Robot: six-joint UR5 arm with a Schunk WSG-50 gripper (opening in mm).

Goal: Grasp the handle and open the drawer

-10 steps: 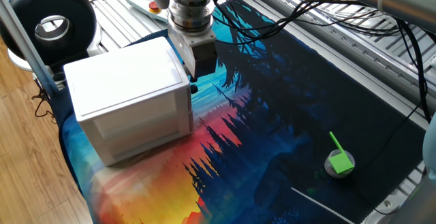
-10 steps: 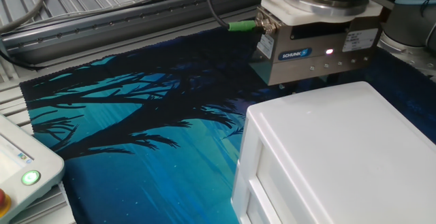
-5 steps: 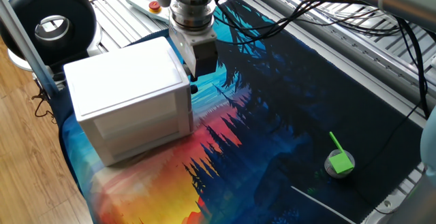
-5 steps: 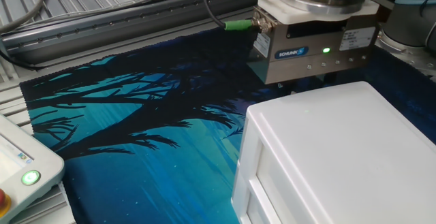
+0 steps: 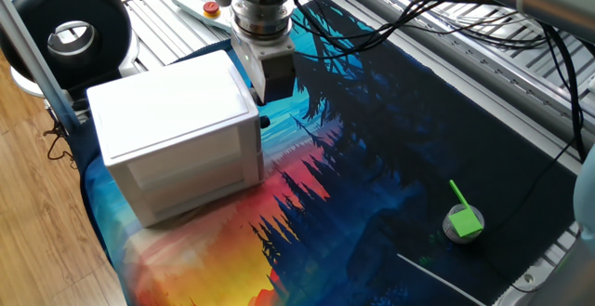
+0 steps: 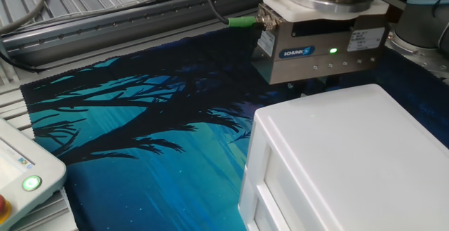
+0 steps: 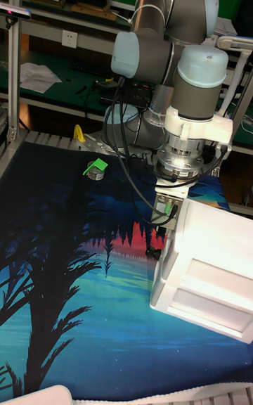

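White drawer (image 5: 191, 171), end effector (image 5: 264, 120) beside

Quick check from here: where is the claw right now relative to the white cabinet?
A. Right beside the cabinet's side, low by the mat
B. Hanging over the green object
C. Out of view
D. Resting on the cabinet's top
A: the claw hangs close against the side of the white cabinet, far from the green object.

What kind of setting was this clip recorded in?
Most likely a robotics lab: an industrial arm on a table with a printed cloth, aluminium rails, loose cables, a shelving rack behind.
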